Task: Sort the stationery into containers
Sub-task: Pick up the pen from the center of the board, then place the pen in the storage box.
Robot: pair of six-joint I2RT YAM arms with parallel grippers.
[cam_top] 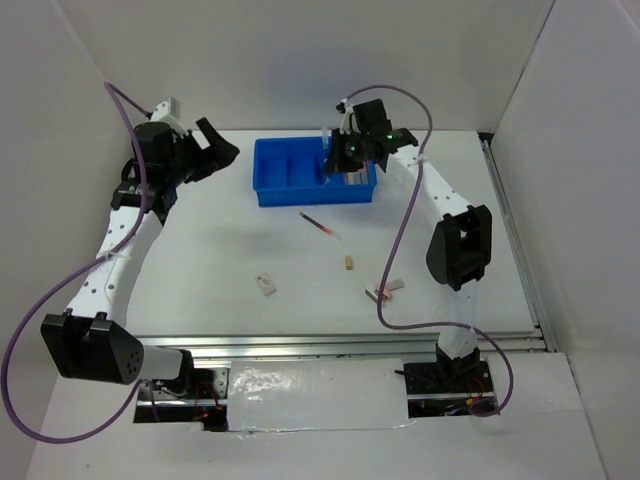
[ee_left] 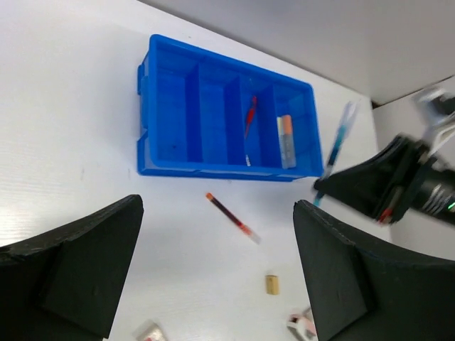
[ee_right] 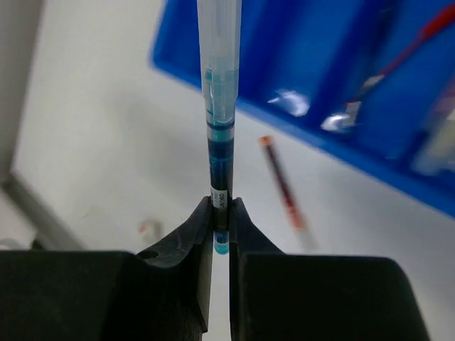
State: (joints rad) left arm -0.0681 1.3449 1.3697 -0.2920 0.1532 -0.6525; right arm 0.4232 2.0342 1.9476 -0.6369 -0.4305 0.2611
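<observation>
Nearest the arm bases, in the lower middle of the top view, loose pieces lie on the white bench: a small white-pinkish eraser block, a tiny tan piece and a pale cluster too small to make out. Beyond them a thin red pen lies at a slant, just short of the bright blue rectangular plastic tray. Your step is at that tray. The right claw is pinched shut on a translucent blue-ink pen, holding it close to one end so that nearly the whole barrel sticks out past the jaws. In the left wrist view the pen sits at the right end of the tray, but whether it is over a compartment or just outside the wall cannot be told. A second red pen lies in the third compartment from the left, and a few small blocks, likely erasers, in the rightmost one, so the pen probably belongs with the red one. Line the barrel up with the partitions, bring it low between them, and only then let go. A grip this near the end will let the long side swing or catch a wall. The left claw, in the upper left, is spread wide and empty, well apart from the tray, so leave it there.
</observation>
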